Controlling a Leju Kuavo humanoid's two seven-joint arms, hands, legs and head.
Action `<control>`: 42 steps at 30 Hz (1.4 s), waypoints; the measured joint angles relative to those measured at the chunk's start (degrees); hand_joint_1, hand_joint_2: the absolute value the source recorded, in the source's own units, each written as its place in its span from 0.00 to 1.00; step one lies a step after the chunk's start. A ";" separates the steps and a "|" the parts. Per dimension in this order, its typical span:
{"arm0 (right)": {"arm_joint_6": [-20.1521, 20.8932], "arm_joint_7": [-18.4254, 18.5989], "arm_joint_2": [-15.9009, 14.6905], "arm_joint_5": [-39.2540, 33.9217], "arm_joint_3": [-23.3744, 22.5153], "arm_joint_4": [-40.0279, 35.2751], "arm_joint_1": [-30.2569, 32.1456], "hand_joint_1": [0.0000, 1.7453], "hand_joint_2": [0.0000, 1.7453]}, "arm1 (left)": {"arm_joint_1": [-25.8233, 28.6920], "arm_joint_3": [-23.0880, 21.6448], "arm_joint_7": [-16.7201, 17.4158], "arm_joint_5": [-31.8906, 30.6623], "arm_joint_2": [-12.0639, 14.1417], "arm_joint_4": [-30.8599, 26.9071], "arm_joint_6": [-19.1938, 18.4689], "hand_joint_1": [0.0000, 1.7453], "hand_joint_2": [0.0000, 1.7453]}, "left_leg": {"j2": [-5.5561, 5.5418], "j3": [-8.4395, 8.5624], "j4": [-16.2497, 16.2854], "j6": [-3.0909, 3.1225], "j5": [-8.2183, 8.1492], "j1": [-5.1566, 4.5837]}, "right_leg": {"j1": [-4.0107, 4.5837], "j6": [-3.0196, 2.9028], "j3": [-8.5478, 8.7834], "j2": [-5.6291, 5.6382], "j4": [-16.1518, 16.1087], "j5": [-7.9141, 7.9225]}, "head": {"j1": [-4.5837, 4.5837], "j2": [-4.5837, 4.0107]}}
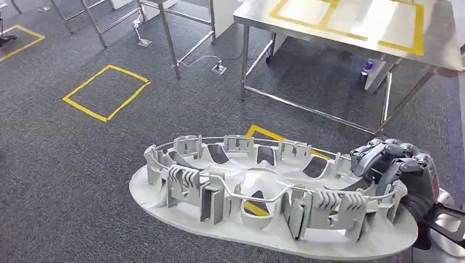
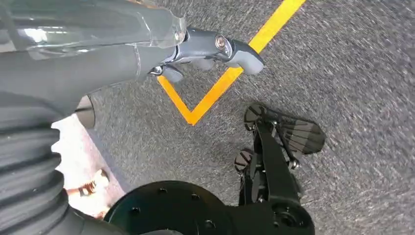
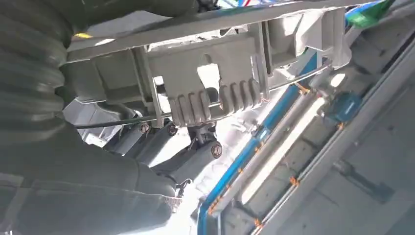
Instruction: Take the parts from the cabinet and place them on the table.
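Fingers (image 1: 403, 156) of right hand (image 1: 397, 164) curl over white moulded part (image 1: 263, 192) rim, carrying it level | left hand (image 2: 210, 49) loosely curled, holding nothing | part short of steel table (image 1: 351, 33), transfer pending

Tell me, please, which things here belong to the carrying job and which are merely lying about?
Job:
- large white round plastic part with ribbed clips and wire ring
- right hand gripping its rim
- steel table with yellow tape marks

Lying about:
- yellow tape rectangle on carpet
- floor power socket
- small purple bottle
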 joint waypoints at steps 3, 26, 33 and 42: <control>0.02 0.15 -0.02 -0.13 0.02 -0.02 -0.37 1.00 1.00 | -0.21 -0.07 -0.02 -0.02 -0.02 0.00 -0.11 0.00 1.00 | -1.45 -0.43 1.22 -1.14 -1.32 0.32 | -0.52 -1.03 0.04 1.59 -0.37 0.51 | -0.15 -0.02; -2.73 -1.58 0.09 3.85 2.06 0.37 -0.80 1.00 1.00 | 0.07 -0.07 -0.44 -0.59 0.44 -0.02 -0.70 0.00 1.00 | -3.26 -0.35 0.17 0.99 0.17 1.01 | -0.77 1.37 -4.05 2.28 7.68 -1.18 | 0.22 0.00; -3.58 -0.70 0.04 4.07 3.15 0.28 -2.38 1.00 1.00 | -0.16 -0.07 -0.76 -0.59 0.62 -0.02 -0.96 0.00 1.00 | -3.37 -0.37 0.61 -1.35 -0.67 1.01 | -0.63 -0.89 0.51 2.00 -0.18 -0.42 | 0.11 -0.02; -3.76 -0.48 0.02 3.30 3.67 0.28 -3.15 1.00 1.00 | 0.07 -0.09 -0.74 -0.70 0.81 -0.02 -0.96 0.00 1.00 | -5.55 -5.86 5.03 -0.94 2.59 0.91 | -0.44 -1.36 2.75 3.18 -0.14 -2.31 | -0.37 0.00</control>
